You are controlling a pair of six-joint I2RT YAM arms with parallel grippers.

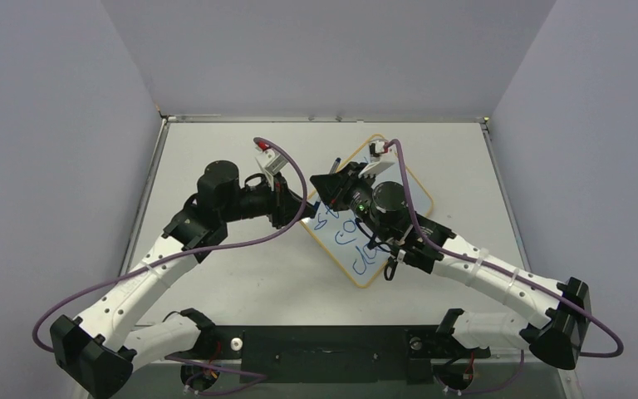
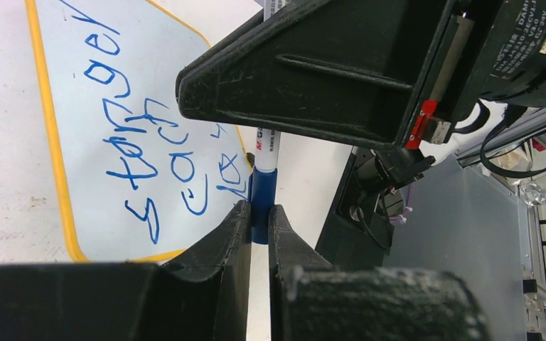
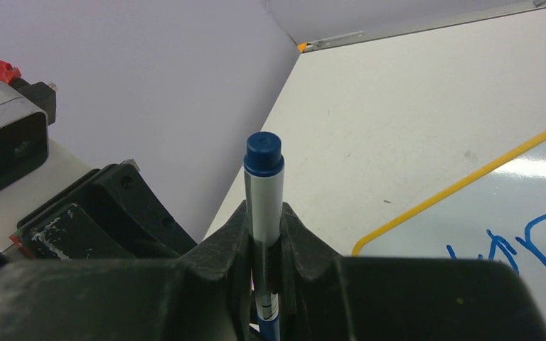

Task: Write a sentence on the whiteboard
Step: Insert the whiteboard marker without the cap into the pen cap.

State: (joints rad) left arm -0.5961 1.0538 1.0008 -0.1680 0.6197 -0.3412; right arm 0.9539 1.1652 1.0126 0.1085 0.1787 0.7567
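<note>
A: The left hand [image 2: 259,213]?
B: Clamped tight on the blue cap [image 2: 263,193], left of centre in the top view.
A: And the right hand [image 3: 264,213]?
B: Just right of it, closed round the marker [image 3: 263,186]. The cap sits on the marker's end.
A: Where's the board [image 2: 67,85]?
B: Mid-frame, flat on the surface [image 1: 241,291], turned like a diamond, both hands over its left corner. The sentence [image 2: 142,142] is in blue, three lines; the first reads "stanger".

This is looking like a robotics lab cell: plain violet-grey walls [image 1: 58,125] are enclosing a white worktop [image 1: 241,287] on 3 sides. A left arm [image 1: 133,291] and right arm [image 1: 498,278] are sitting bolted at its near edge, trailing purple cables [image 1: 241,243].
</note>
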